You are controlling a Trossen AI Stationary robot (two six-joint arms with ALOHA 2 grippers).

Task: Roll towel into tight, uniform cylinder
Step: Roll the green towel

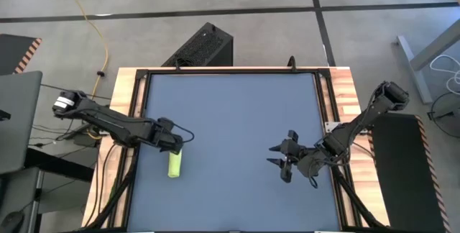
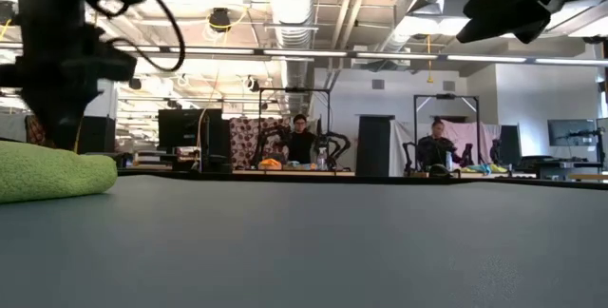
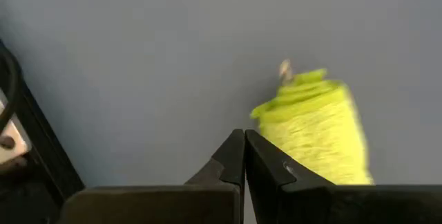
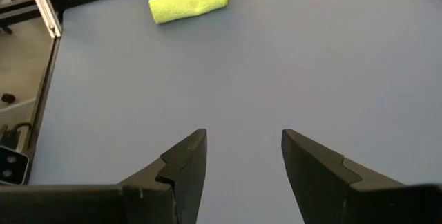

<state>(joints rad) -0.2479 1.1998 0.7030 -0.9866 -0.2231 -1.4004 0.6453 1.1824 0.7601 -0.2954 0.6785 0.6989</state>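
The lime towel (image 1: 175, 164) lies rolled into a short cylinder on the dark blue-grey mat (image 1: 230, 118) near its left edge; it also shows in the left wrist view (image 3: 319, 128), the right wrist view (image 4: 190, 1) and the low view (image 2: 47, 170). My left gripper (image 1: 177, 147) is shut and empty, just on the far side of the roll's end. My right gripper (image 1: 279, 158) is open and empty over the mat's right part, fingers (image 4: 183, 162) apart, pointing toward the towel.
The mat lies in a black frame (image 1: 136, 82) on a wooden table top (image 1: 343, 89). A black box (image 1: 201, 46) stands on the floor beyond the far edge. In the low view, people (image 2: 302, 142) show in the room far behind the table.
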